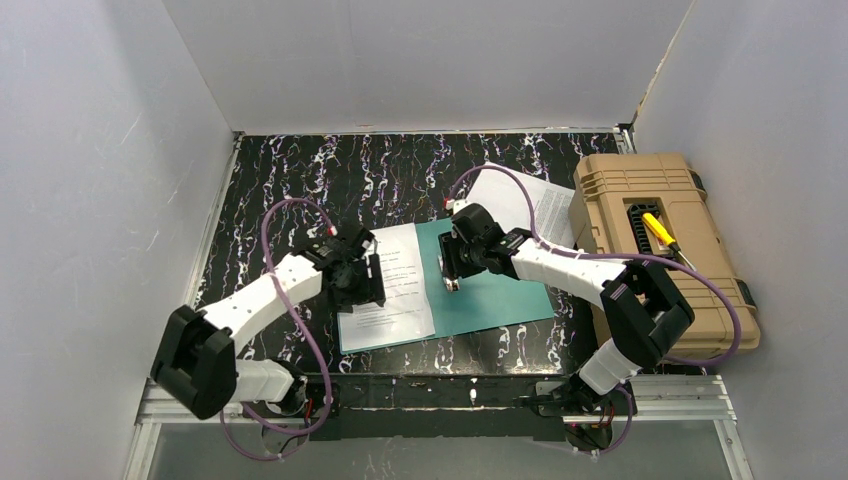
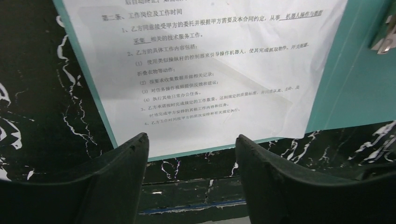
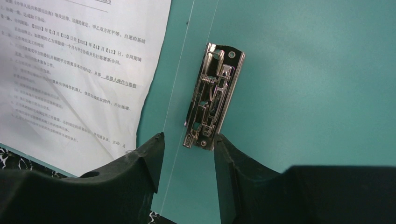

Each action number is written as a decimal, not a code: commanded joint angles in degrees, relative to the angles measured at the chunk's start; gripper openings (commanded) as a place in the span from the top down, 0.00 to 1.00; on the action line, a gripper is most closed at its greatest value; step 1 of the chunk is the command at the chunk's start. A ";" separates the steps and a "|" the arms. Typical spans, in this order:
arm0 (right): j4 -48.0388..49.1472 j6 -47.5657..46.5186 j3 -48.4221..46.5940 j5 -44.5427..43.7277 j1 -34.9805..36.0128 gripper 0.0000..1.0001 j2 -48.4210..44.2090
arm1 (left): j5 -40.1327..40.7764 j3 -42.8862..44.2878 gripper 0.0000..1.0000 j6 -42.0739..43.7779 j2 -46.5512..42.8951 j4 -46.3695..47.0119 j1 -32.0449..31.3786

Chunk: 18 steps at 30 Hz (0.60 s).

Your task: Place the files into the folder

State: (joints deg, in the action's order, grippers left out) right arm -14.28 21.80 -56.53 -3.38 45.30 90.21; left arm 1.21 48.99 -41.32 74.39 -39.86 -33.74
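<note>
The teal folder (image 1: 500,290) lies open on the black marbled table. One file, a white printed sheet (image 1: 405,290), rests on the folder's left half. A second file (image 1: 520,200) lies at the back, partly under the right arm's cable. My left gripper (image 1: 358,275) hovers over the sheet's left side. In the left wrist view it (image 2: 191,142) is open and empty, above the near edge of the sheet (image 2: 210,70) and folder (image 2: 355,84). My right gripper (image 3: 189,140) is open over the folder's spine, its tips either side of the metal clip's (image 3: 212,98) near end.
A tan plastic toolbox (image 1: 660,240) with a yellow-handled tool on its lid stands at the right, close to the folder's right edge. White walls enclose the table on three sides. A metal rail (image 1: 440,395) runs along the near edge.
</note>
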 commanded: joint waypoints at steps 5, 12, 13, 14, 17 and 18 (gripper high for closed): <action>-3.13 -0.84 -3.89 -2.03 2.35 0.61 0.60 | 5.77 2.58 0.49 -0.57 7.94 -1.06 -4.98; -2.72 -0.54 -4.94 -2.16 3.49 0.70 3.38 | 5.04 1.58 0.63 -0.95 11.38 1.31 -6.06; -2.84 -0.53 -5.09 -2.31 3.68 0.71 3.72 | 4.86 1.36 0.66 -0.95 11.72 1.56 -6.08; -2.91 -0.55 -5.18 -2.48 3.80 0.72 3.99 | 4.71 1.10 0.68 -0.95 11.92 1.97 -6.08; -3.36 -0.69 -5.34 -2.98 3.85 0.75 4.72 | 4.24 0.36 0.76 -0.95 12.56 2.87 -6.08; -3.56 -0.71 -5.42 -3.10 3.99 0.76 4.90 | 4.01 0.18 0.80 -0.95 12.80 3.08 -6.08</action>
State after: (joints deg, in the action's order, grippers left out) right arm -16.95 21.12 -59.22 -4.91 48.84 94.15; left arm 4.56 49.98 -42.02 86.91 -37.26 -39.53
